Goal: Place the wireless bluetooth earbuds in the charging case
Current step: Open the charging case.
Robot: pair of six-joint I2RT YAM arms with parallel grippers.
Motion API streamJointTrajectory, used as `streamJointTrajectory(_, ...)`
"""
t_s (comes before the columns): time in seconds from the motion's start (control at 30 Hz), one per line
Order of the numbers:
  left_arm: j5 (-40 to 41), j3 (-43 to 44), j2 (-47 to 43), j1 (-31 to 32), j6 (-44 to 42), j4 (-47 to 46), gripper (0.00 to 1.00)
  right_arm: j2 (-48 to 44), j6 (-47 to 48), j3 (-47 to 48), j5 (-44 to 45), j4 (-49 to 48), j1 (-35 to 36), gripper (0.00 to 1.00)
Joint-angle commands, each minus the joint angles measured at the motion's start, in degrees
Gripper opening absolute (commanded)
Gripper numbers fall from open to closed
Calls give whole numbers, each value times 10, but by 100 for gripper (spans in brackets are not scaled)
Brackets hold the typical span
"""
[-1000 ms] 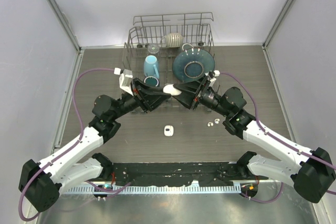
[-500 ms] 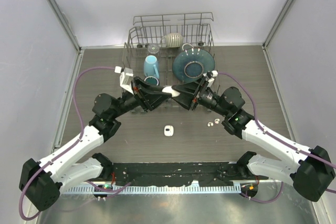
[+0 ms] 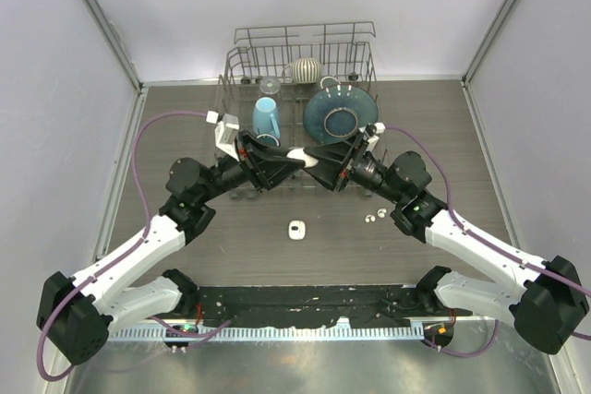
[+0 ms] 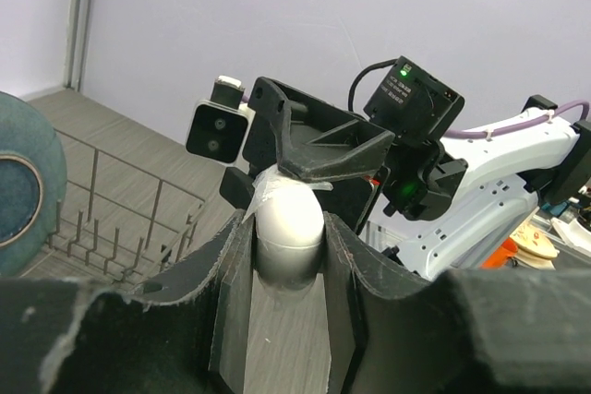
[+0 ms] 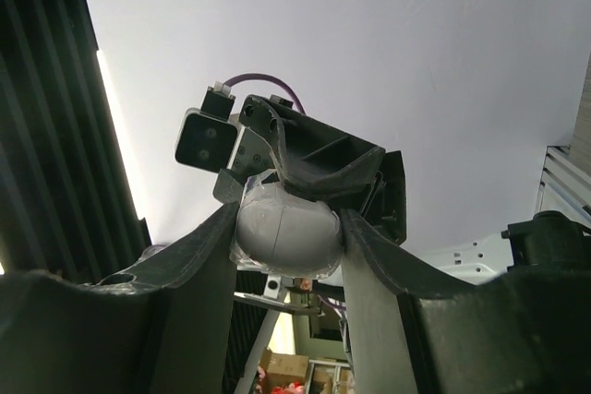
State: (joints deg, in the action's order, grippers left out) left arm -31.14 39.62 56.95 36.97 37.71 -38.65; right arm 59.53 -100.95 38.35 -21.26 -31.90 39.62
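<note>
A white pebble-like charging case (image 3: 301, 156) hangs in mid-air in front of the dish rack, held from both sides. My left gripper (image 3: 295, 156) is shut on its left end and my right gripper (image 3: 310, 160) on its right end. In the left wrist view the case (image 4: 289, 219) sits between my fingers, its seam showing. In the right wrist view the case (image 5: 286, 228) is likewise clamped and looks closed. Two tiny white earbuds (image 3: 375, 219) lie on the table right of centre. A second small white case (image 3: 296, 230) lies on the table below the grippers.
A wire dish rack (image 3: 242, 69) stands at the back with a light blue cup (image 3: 266, 117), a dark blue bowl (image 3: 340, 114), a glass and a striped round piece. Grey walls close in the left, right and back.
My left arm has shifted slightly toward the rack and its cable has lifted. The case between the two grippers has stayed almost in place, and both stay shut on it.
</note>
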Motion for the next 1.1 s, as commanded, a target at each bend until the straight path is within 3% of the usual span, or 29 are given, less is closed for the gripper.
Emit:
streamJointTrajectory(0.0, -80, 36, 10, 15, 10, 10, 39, 9, 11, 23, -6, -22, 6, 1)
streamJointTrajectory(0.23, -87, 39, -3, 15, -4, 39, 41, 9, 11, 26, -7, -26, 6, 1)
streamJointTrajectory(0.47, -84, 29, -22, 15, -18, 68, 39, 9, 7, 25, -4, -38, 6, 1)
streamJointTrajectory(0.53, -79, 19, -29, 15, -18, 65, 34, 5, 5, 23, -1, -38, 6, 1)
streamJointTrajectory(0.77, -48, -15, -78, 16, -39, 53, 33, -28, 41, 38, 20, 33, 6, 1)
streamJointTrajectory(0.9, -45, -65, -105, 21, -69, -32, 41, -22, 34, 35, 14, 23, 6, 1)
streamJointTrajectory(0.97, -26, -73, -118, 22, -81, -27, 44, -22, 32, 34, 11, 21, 6, 1)
streamJointTrajectory(1.0, -29, -68, -124, 23, -88, -15, 51, -20, 33, 34, 11, 20, 6, 1)
streamJointTrajectory(1.07, -41, -67, -126, 23, -99, -9, 53, -20, 32, 35, 10, 19, 6, 1)
